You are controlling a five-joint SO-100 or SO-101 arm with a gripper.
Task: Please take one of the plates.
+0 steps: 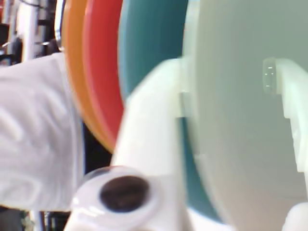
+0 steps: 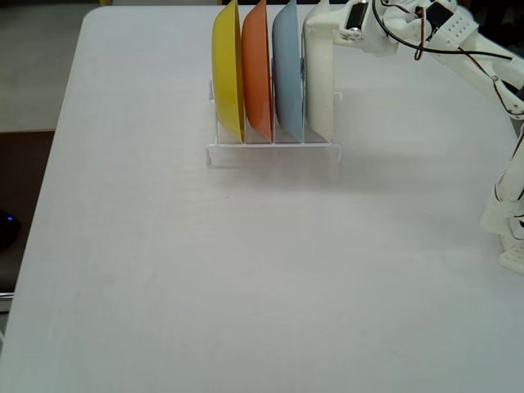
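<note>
The cream-white plate (image 2: 319, 82) stands upright in the rightmost slot of a clear rack (image 2: 270, 147). In the wrist view its pale face (image 1: 236, 144) fills the right half. My white gripper (image 2: 321, 16) is at the plate's top rim. In the wrist view the gripper (image 1: 224, 72) straddles the rim. One finger (image 1: 154, 120) is on the side towards the blue plate, the other finger (image 1: 291, 96) stands off in front of the plate's face. The jaws are apart and the plate still sits in the rack.
To the left in the rack stand a light blue plate (image 2: 286, 74), an orange plate (image 2: 255, 70) and a yellow plate (image 2: 228, 70), close together. The rack sits at the far side of a white table (image 2: 246, 270). My arm (image 2: 483, 65) reaches in from the right.
</note>
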